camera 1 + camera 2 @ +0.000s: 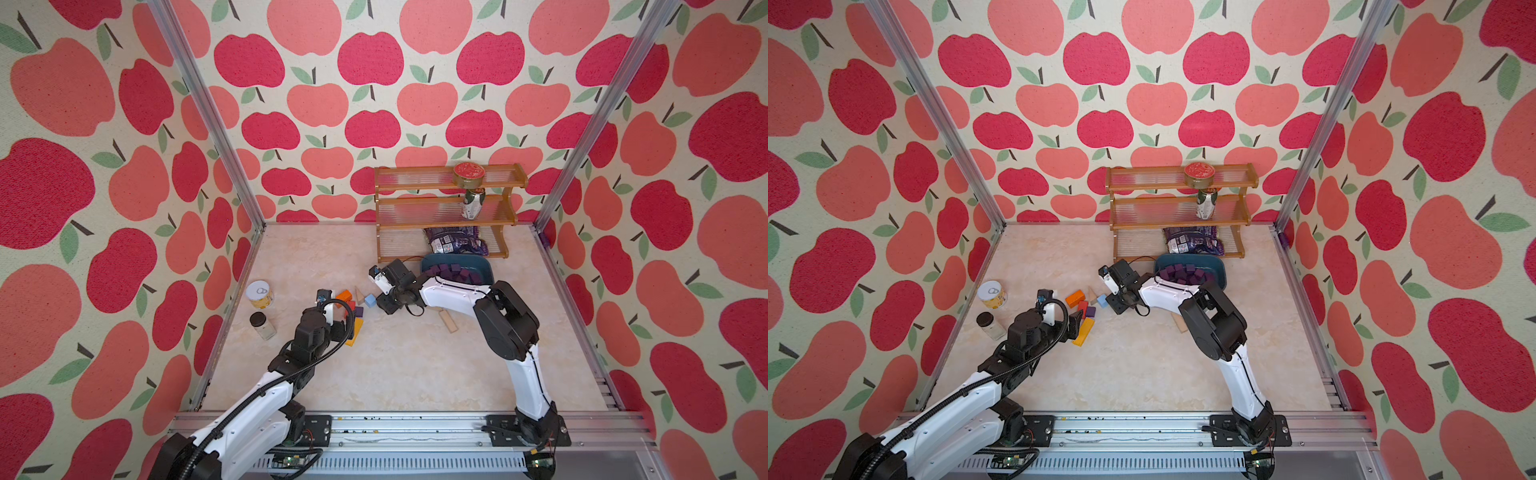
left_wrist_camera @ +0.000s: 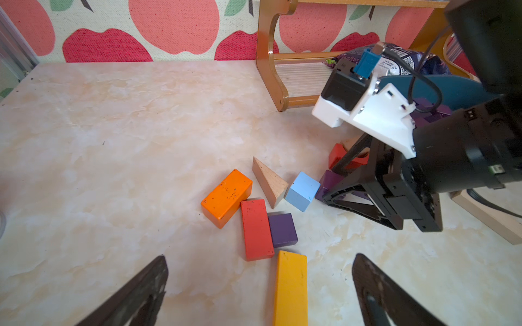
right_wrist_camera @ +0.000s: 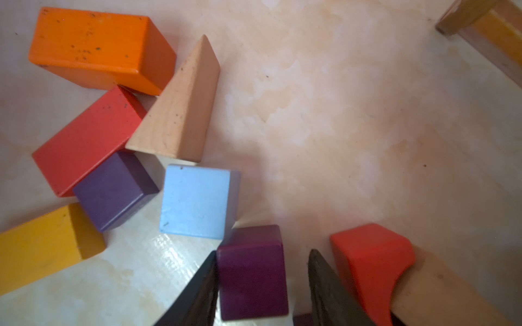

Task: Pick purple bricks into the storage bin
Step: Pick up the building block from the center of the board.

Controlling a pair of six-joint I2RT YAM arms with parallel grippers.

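R gripper [image 3: 262, 251] fingers sit nearest the right wrist cam, straddling a purple brick [image 3: 251, 276] that lies flat on the table [image 3: 353, 127]. One finger [image 3: 197, 288] touches the brick's side and the other [image 3: 330, 288] stands off w/ a visible gap, so the jaws are released, not clamping. 2nd purple brick [image 3: 113, 192] is loose a bit further left, touching a red cuboid [image 3: 87, 141]. Light blue cube [image 3: 197, 201] sits between the two purple ones, just beside the straddled brick. Red arch block [image 3: 370, 254] is on the outer side of the stand-off finger, touching a tan plank [image 3: 440, 290]. Rest of the pile: tan wedge [image 3: 180, 113], orange cuboid [image 3: 93, 45], yellow block [image 3: 42, 242]. L gripper [image 2: 260, 256] has its jaws spread wide, holding nothing, w/ the yellow block's end between the fingers on the near side of the pile. Storage bin [image 1: 478, 264] is right of the R gripper, far-right area of the table, w/ a heap of purple bricks [image 1: 453, 272] inside; the R arm partly covers it. Shelf rack [image 1: 415, 189] is just beyond the bin at the far wall, holding a red-lid tin [image 1: 469, 174] on top, a can [image 1: 473, 203] on the mid tier and a purple bag [image 1: 455, 241] on the bottom tier. At the left edge stand a pull-tab can [image 1: 259, 293] and a black-lid jar [image 1: 262, 326], well apart from the pile.
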